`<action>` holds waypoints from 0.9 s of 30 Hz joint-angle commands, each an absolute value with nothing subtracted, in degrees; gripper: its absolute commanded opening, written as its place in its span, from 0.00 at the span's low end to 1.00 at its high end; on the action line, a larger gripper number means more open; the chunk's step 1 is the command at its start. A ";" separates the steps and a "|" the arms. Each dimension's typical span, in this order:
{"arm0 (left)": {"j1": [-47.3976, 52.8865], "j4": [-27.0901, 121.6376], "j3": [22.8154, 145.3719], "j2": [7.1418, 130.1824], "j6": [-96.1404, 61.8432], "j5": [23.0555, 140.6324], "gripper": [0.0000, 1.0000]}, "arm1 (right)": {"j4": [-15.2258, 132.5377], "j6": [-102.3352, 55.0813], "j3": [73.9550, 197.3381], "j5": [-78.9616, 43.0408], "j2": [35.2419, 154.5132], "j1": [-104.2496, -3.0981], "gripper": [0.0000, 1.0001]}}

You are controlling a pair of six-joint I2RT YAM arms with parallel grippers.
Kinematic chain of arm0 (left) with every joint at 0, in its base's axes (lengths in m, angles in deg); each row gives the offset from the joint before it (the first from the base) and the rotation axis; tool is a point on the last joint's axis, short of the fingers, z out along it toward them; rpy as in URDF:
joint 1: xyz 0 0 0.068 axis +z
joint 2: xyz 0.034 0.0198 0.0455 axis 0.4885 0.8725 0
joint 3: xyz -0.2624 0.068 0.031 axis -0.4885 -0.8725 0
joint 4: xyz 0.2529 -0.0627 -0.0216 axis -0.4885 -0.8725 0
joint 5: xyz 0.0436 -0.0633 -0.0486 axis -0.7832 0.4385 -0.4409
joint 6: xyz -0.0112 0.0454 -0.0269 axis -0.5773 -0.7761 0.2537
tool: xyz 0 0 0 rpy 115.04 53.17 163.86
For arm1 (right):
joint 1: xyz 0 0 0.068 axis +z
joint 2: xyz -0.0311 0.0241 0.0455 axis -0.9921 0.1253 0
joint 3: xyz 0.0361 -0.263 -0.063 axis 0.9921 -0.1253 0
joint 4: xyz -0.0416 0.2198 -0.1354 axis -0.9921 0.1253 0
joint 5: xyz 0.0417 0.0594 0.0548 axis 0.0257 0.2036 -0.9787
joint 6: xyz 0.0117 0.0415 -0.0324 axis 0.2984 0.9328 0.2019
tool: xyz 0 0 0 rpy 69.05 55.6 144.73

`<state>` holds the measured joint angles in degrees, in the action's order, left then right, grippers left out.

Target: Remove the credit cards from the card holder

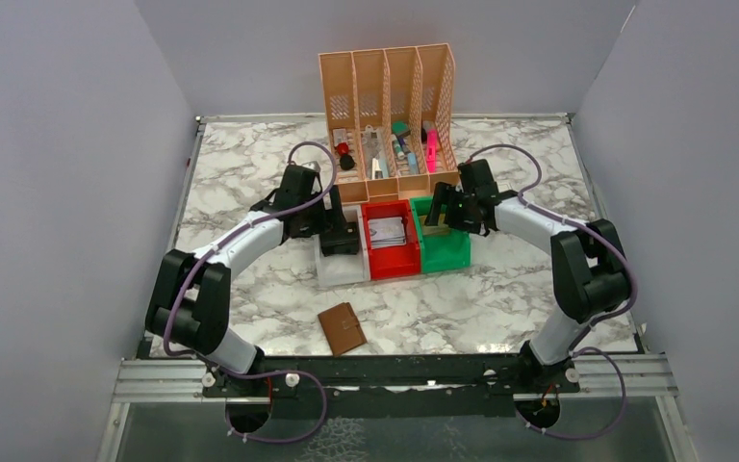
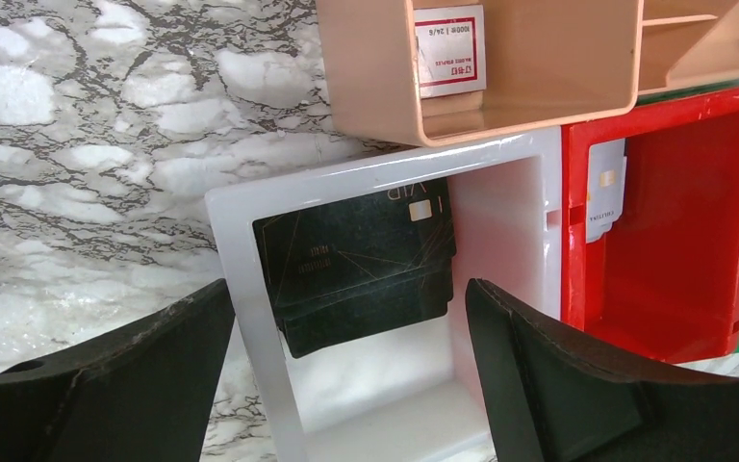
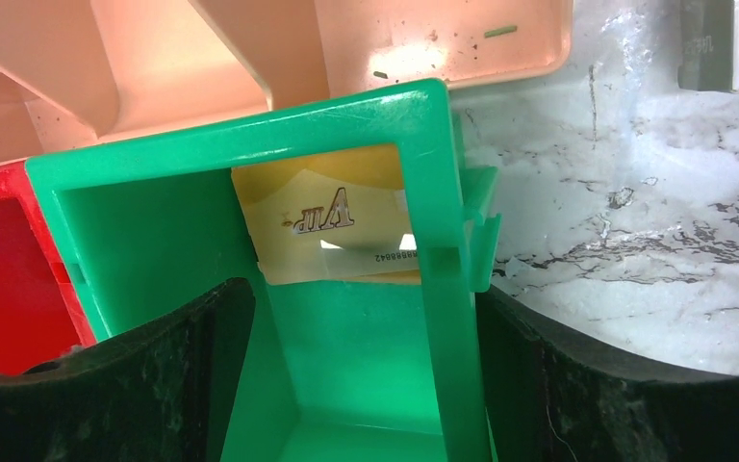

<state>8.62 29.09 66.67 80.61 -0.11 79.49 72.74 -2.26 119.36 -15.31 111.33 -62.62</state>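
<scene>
Plainly, the coming move turns on where the card holder [image 1: 343, 328] lies: flat on the tabletop [image 1: 250, 173], close to its near edge and about midway between the two arm bases. Both grippers are well apart from it, over the row of bins toward the far edge. From either gripper the holder is back toward the robot. It sits a little left of centre, so the left arm looks the nearer, though not by much. The holder is roughly square, with its sides askew to the near edge. It seems folded shut, and whether any card is left inside cannot be told.

The left gripper [image 1: 339, 231] hangs over the white bin [image 2: 241, 250], jaws wide with nothing between them, and dark cards [image 2: 356, 260] lie in the bin below. The right gripper [image 1: 440, 214] hangs over the green bin [image 3: 154, 221], equally wide and holding nothing, above a gold card [image 3: 332, 226] propped at that bin's far wall. Pale credit cards [image 1: 386, 230] lie in the red bin [image 2: 693, 289] between the two.

The emptying looks largely done. A return to the holder would mean lifting over a bin's near wall first. Bare marble surrounds the holder on every side, while the peach organizer [image 1: 388, 87] crowds the bins at the far edge
</scene>
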 commanded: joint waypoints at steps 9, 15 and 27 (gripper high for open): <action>7.88 27.33 66.47 73.72 -1.58 71.85 0.99 | 75.61 -3.72 119.53 -10.59 105.36 -62.50 0.96; 7.88 24.72 63.07 65.44 -0.07 66.08 0.99 | 78.49 -4.35 115.43 -6.51 94.40 -62.55 0.99; 8.05 20.09 50.75 45.97 9.08 58.70 0.99 | 69.33 -3.75 99.73 -30.31 77.70 -49.98 0.89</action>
<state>8.12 21.90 53.88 50.86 4.85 62.08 71.60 -4.62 101.40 -25.39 78.74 -59.38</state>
